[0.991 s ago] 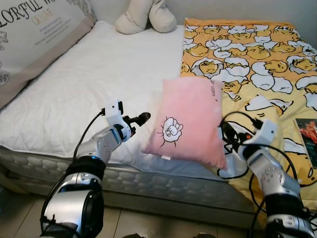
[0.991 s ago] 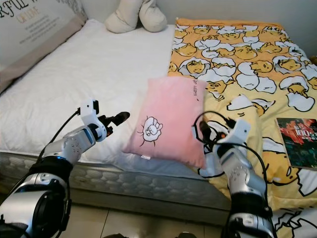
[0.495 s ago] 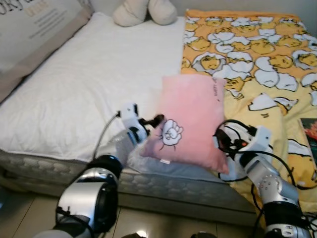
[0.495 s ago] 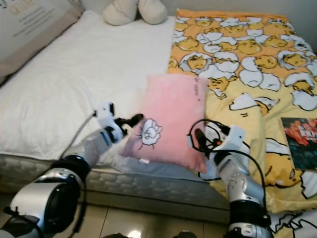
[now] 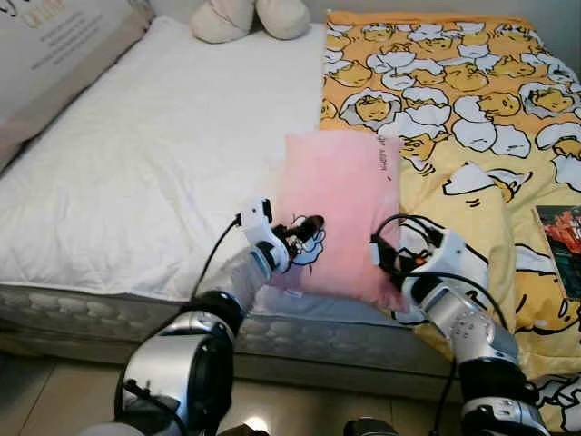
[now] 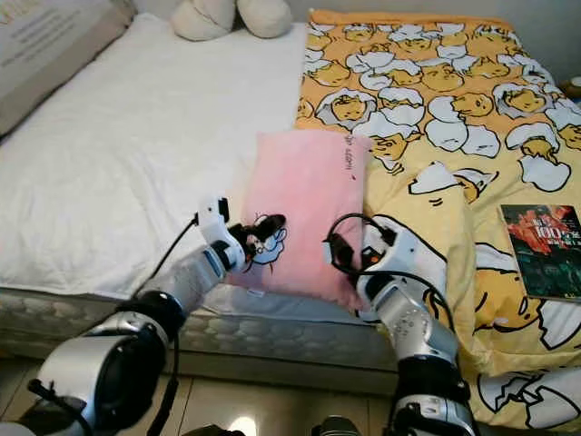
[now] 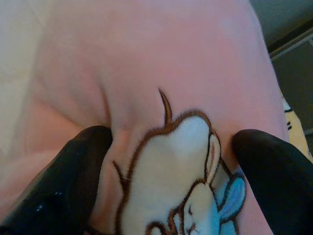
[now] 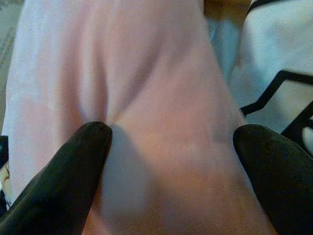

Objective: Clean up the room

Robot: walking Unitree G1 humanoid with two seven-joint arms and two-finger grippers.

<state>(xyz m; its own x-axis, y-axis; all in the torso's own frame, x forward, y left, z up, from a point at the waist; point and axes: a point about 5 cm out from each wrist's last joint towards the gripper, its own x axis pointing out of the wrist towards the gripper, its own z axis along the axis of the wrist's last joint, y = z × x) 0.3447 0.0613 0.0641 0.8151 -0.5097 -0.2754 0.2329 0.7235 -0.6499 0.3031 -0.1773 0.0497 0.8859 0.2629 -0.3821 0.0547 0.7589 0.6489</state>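
Bracketing the soft pink cartoon-print pillow (image 5: 340, 213) at the bed's (image 5: 154, 182) near edge.
Left gripper (image 7: 168, 161) and right gripper (image 8: 168, 161), fingers spread, press into opposite sides, likely for a two-armed lift.

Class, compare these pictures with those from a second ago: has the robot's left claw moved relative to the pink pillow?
Yes. The left claw has closed in towards the robot's right, from over the white sheet onto the pink pillow, its fingers now pressing around the cartoon print.

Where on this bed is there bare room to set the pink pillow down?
The white mattress, between the printed pillow and the yellow duvet, is bare. The pink pillow and both claws, left and right, crowd the front edge.
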